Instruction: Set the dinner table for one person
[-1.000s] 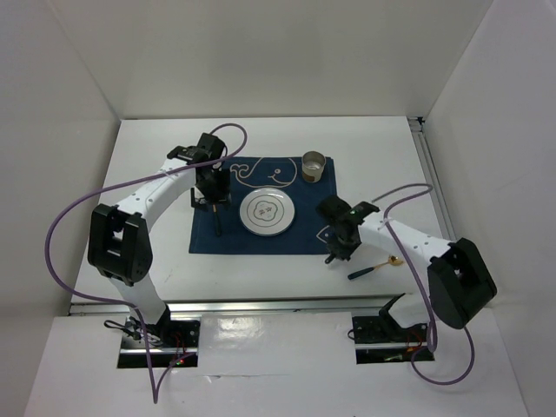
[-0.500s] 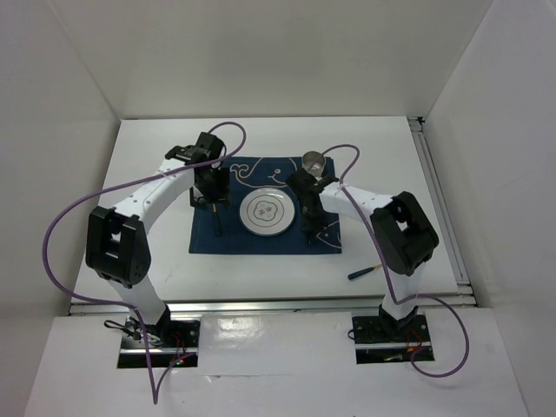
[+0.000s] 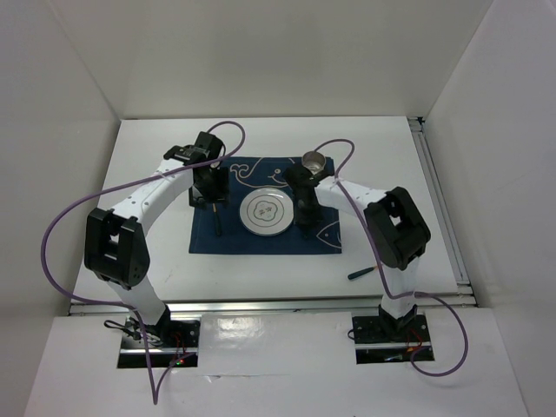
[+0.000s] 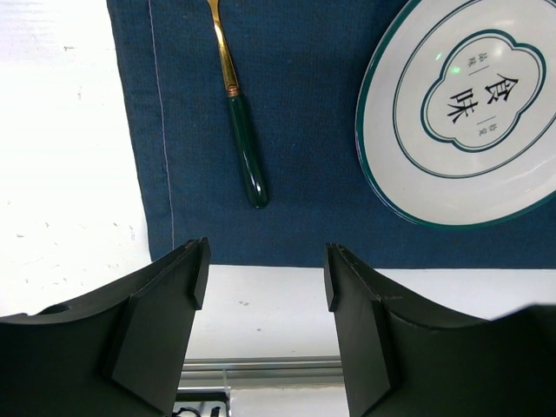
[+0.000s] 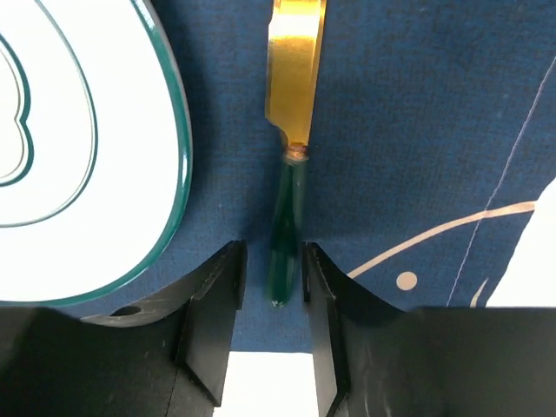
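The white dinner table [image 3: 373, 148] carries a navy placemat [image 3: 252, 243] with a white plate [image 3: 267, 213] in its middle. A gold fork with a green handle [image 4: 241, 148] lies on the mat left of the plate [image 4: 469, 104]. My left gripper [image 4: 265, 261] is open and empty above the mat's left part, and shows in the top view [image 3: 210, 200]. A gold knife with a green handle [image 5: 294, 78] lies on the mat right of the plate [image 5: 69, 130]. My right gripper [image 5: 272, 252] is narrowly open around the knife's handle, with a gap on the left side.
A metal cup [image 3: 314, 163] stands at the mat's far right corner. A green-handled spoon [image 3: 363, 272] lies on the table right of the mat, near the front edge. White walls enclose the table on three sides.
My right gripper has swung from the table right of the mat onto the mat beside the plate, where the knife now lies. The left arm has not moved.
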Motion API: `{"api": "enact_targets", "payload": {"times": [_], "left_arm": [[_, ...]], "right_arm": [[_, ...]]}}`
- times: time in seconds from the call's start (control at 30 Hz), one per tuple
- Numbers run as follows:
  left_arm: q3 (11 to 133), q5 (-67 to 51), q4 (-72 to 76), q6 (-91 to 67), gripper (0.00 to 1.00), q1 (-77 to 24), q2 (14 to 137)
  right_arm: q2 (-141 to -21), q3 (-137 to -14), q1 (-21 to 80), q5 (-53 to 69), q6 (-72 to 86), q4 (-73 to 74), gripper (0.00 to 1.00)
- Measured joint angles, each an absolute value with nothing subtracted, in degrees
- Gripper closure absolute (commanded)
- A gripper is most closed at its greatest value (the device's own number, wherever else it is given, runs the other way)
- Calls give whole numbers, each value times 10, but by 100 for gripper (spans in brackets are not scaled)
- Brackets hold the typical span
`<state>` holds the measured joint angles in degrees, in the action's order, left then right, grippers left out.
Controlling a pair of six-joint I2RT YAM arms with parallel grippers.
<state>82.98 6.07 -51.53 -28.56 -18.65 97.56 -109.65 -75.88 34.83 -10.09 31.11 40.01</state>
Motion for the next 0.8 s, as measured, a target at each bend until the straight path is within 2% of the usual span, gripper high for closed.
{"api": "enact_targets", "payload": {"times": [0.1, 0.23, 0.33, 0.37, 0.57, 0.8], "left_arm": [[830, 61, -515, -285, 28, -187, 975], [828, 61, -515, -285, 28, -187, 973], [826, 59, -517, -285, 28, -187, 971], [825, 57, -517, -285, 28, -187, 970], [824, 47, -518, -284, 28, -186, 970], [823, 40, -515, -284, 28, -186, 970]], "right_arm": [[-1096, -759, 341, -101, 322, 400, 46], [-1072, -744, 327, -107, 341, 401, 46], [-1007, -703, 312, -115, 367, 403, 44], [-978, -683, 305, -117, 386, 408, 28], [-749, -559, 240, -138, 524, 491, 27], [-663, -419, 192, -102, 654, 555, 28]]}}
